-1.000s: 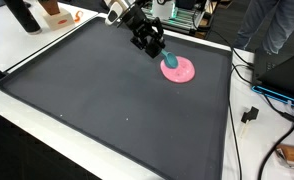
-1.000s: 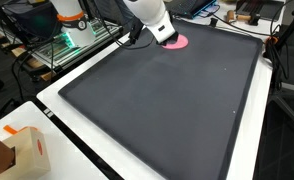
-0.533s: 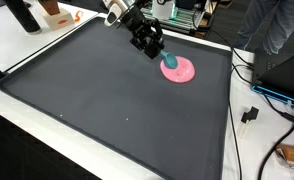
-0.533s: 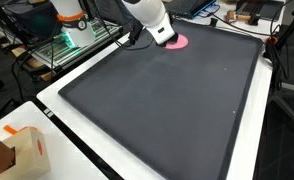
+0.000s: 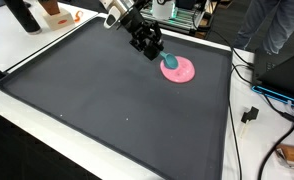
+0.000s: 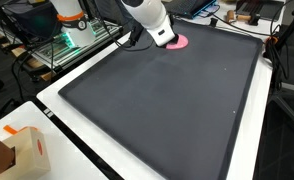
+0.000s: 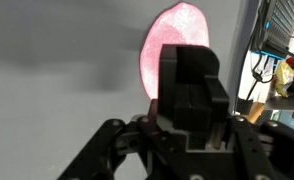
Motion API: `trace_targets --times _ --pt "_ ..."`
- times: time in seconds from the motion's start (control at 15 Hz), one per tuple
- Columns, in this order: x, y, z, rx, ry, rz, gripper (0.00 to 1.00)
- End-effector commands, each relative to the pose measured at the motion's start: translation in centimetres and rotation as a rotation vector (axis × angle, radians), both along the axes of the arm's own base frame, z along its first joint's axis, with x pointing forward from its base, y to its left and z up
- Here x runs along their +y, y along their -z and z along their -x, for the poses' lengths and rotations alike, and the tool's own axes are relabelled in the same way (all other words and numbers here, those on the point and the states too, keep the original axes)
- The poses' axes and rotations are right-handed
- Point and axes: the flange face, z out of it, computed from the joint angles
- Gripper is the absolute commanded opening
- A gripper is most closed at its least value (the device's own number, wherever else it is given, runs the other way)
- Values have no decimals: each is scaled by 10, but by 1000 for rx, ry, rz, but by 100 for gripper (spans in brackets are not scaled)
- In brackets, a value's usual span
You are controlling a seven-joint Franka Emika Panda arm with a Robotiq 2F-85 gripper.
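Note:
A pink plate [image 5: 181,70] lies near the far edge of the black mat [image 5: 117,100], seen in both exterior views [image 6: 177,42]. A small teal object [image 5: 170,62] reaches over the plate's side towards the arm. My black gripper [image 5: 159,52] slants down over that side, its tips right at the teal object [image 6: 163,37]. In the wrist view the fingers [image 7: 184,60] read as one dark block, covering the lower part of the plate [image 7: 177,30]. The teal object is hidden there, so I cannot tell whether the tips touch it.
The mat has a raised black rim [image 6: 57,100]. A cardboard box [image 6: 22,150] sits at one corner. Cables and a connector [image 5: 249,115] lie beside the mat. A dark bottle [image 5: 23,15] and a person [image 5: 277,25] stand at the far side. Another robot base [image 6: 69,15] is behind.
The gripper has shifted very slightly away from the plate. The plate looks unmoved.

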Motion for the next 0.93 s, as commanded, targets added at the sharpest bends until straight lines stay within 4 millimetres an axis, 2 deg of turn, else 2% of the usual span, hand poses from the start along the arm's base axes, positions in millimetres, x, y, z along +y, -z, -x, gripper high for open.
trace_targets --times 0.0,0.13,0.33,0.87 --pt "-9 40 3 38 25 83 26" --pt "-9 40 3 51 38 80 26" --pt "-7 27 0 51 42 64 26" --pt "15 -30 -10 37 1 113 26"
